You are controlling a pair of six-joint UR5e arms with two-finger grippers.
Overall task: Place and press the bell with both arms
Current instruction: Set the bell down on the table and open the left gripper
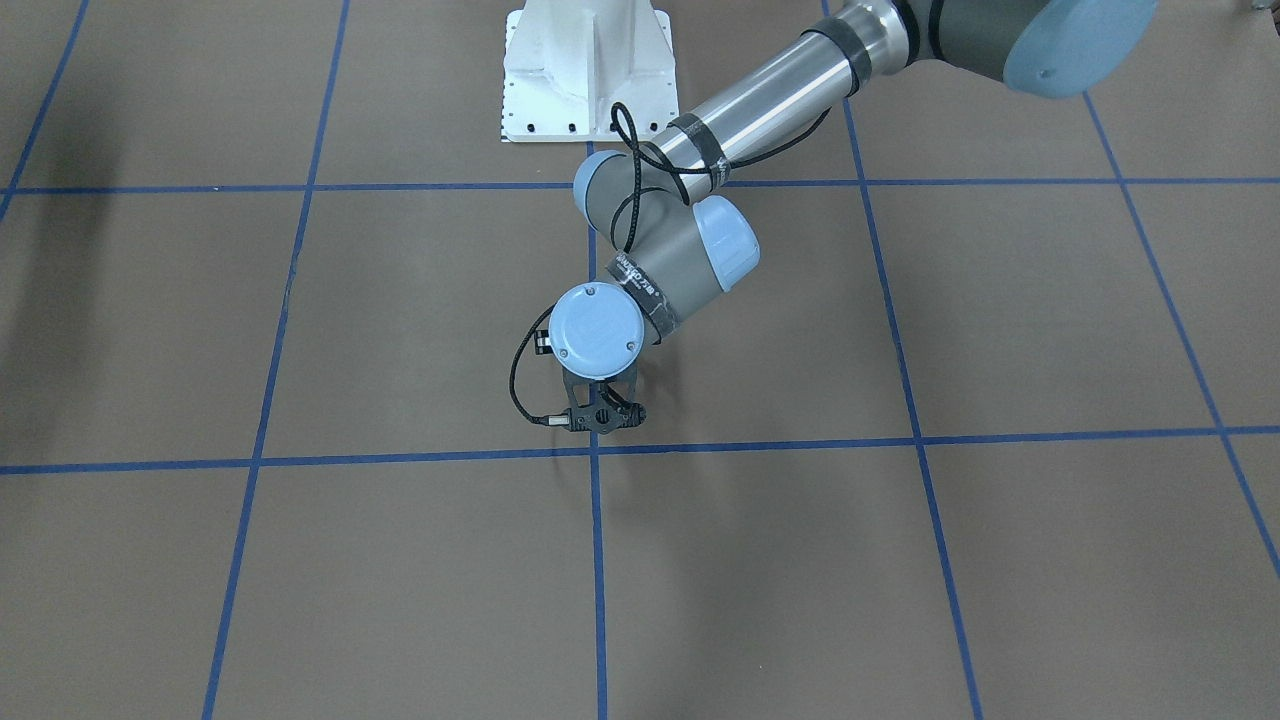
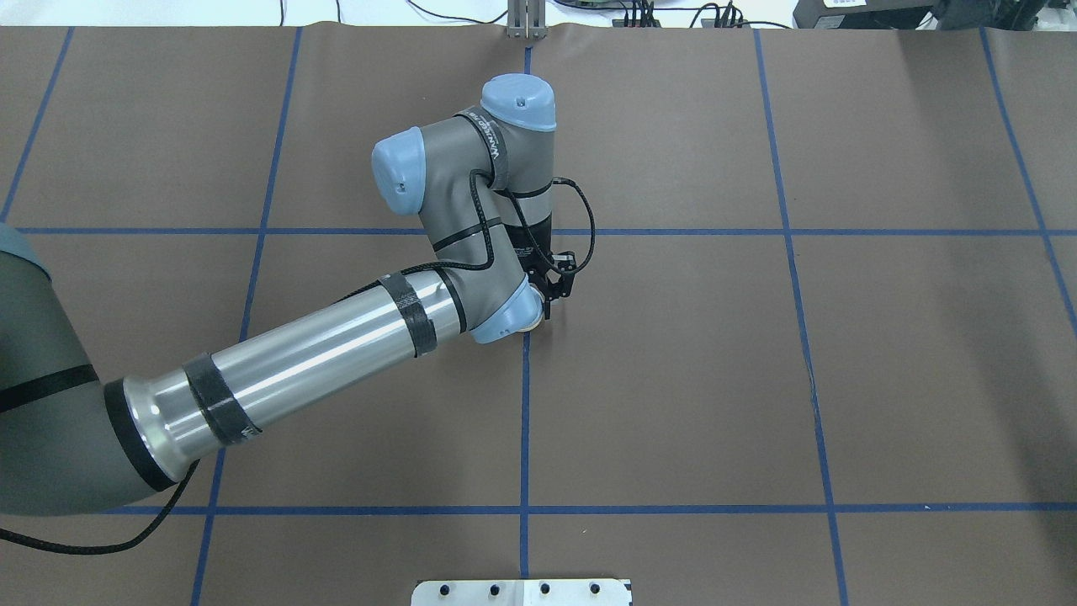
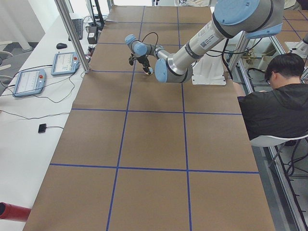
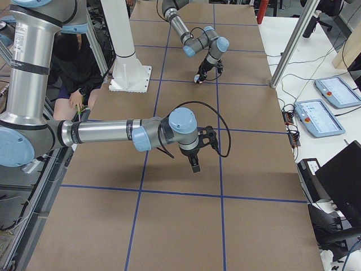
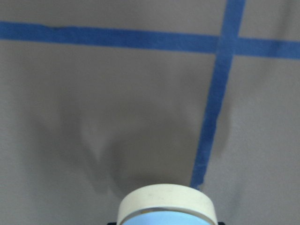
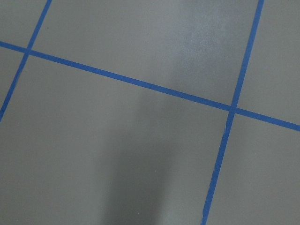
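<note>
Overhead exterior view: the grey-and-silver left arm (image 2: 320,353), a polished metal tube banded with black tape and jointed with smooth light-blue round caps, reaches from the left edge to the middle of the table (image 2: 673,379). The table is covered in matt brown paper, ruled into large squares by strips of blue tape (image 2: 526,421). The small black left gripper (image 2: 549,295) points downward, with looped black cable around its wrist. At its tip a sliver of cream shows beside a blue cap: the base of the small dome-shaped bell (image 2: 533,319), right at a lengthwise tape line and a little on the robot's side of a crossing.

From the left wrist camera the bell (image 5: 166,208) fills the bottom centre. Its round cream base rim lies beyond a glossy light-blue dome, and the tape line runs in behind the rim. Dark slivers of the fingers show at each side of the dome, and the left gripper is opening around the bell. A soft lobed shadow lies on the paper beyond it. Whether the base touches the paper cannot be told.

In the front-facing view the left gripper (image 1: 600,415) hangs under a blue cap near a tape crossing, and the white bolted metal pedestal (image 1: 585,70) stands behind.

From the exterior right view the right arm (image 4: 107,132) stretches out level over the table and the black right gripper (image 4: 194,164) points down above the paper, well apart from the bell (image 4: 198,81). Its jaws are too small to judge.
</note>
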